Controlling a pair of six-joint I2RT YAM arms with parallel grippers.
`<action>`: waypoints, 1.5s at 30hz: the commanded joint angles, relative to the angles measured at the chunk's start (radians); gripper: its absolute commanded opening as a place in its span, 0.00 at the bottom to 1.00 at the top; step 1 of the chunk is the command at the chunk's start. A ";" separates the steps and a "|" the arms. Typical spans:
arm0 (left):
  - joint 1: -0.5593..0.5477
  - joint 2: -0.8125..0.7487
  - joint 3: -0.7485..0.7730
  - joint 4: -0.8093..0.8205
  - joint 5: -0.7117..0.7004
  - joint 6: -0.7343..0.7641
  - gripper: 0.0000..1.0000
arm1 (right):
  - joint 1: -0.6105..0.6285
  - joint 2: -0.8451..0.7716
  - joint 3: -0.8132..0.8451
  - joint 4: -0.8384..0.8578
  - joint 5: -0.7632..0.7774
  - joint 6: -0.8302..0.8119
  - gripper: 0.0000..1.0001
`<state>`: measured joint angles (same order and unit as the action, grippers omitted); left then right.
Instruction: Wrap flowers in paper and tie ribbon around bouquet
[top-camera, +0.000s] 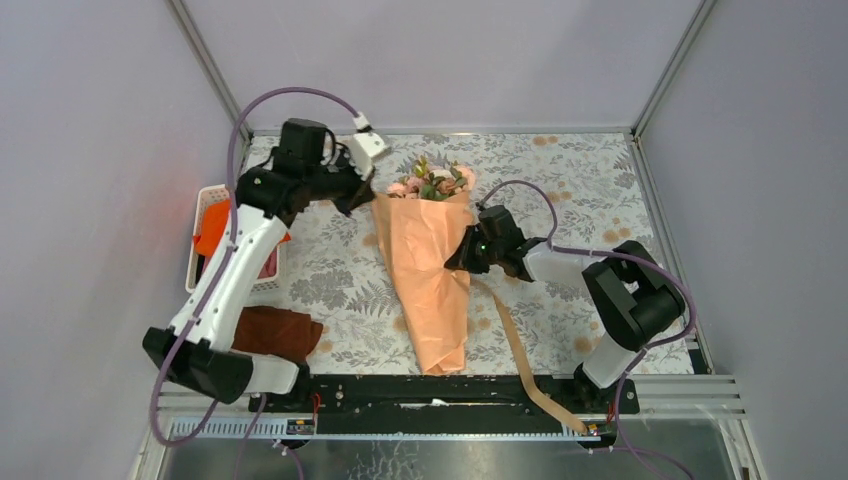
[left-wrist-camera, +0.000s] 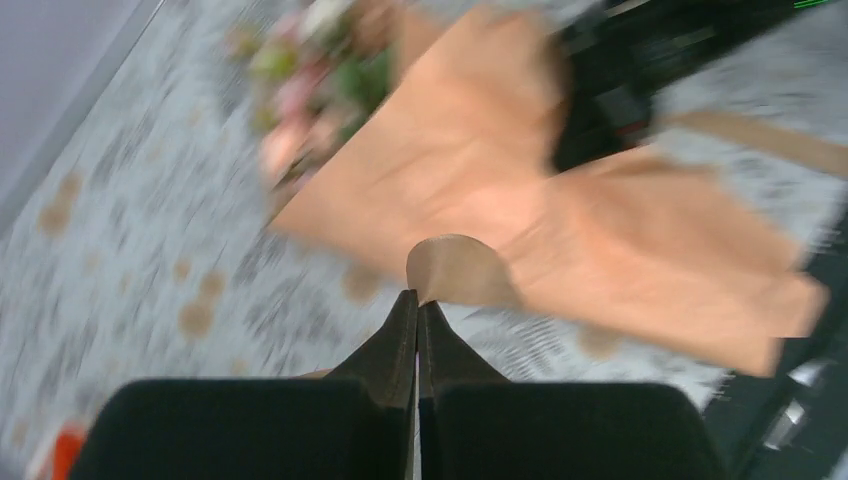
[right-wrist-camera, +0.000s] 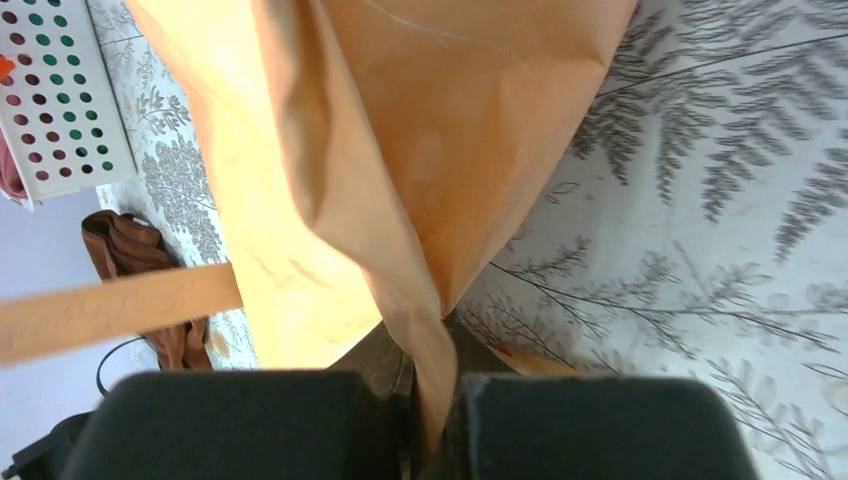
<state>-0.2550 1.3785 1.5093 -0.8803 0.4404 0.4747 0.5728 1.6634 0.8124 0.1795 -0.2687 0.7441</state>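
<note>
left fingers (left-wrist-camera: 398, 338) pinched a dull tan curl of ribbon (left-wrist-camera: 455, 272), while right fingers (right-wrist-camera: 385, 362) clamped a crinkly matte fold of paper (right-wrist-camera: 470, 120) at 3 o'clock of the bouquet (top-camera: 430, 285).

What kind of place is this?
Probably a robotics test cell, not a shop: a left arm and right arm bolted down, bare grey walls in a metal frame, one bouquet on a patterned tablecloth.

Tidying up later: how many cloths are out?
3: an orange and a dull red cloth in the basket at left, and a brown cloth on the table, front left. More may hide in the basket.
</note>
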 joint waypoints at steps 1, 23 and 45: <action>-0.230 0.053 0.011 -0.099 0.192 -0.096 0.00 | 0.050 0.033 -0.011 0.142 0.085 0.088 0.00; -0.300 0.722 -0.076 0.403 -0.016 -0.473 0.00 | 0.061 -0.112 0.016 -0.182 0.093 -0.021 0.54; -0.300 0.691 -0.134 0.438 -0.015 -0.462 0.00 | 0.086 -0.235 -0.114 -0.859 0.130 -0.185 0.61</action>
<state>-0.5552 2.0697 1.4063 -0.4694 0.4820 -0.0029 0.6315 1.4166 0.7395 -0.6834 -0.0513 0.5678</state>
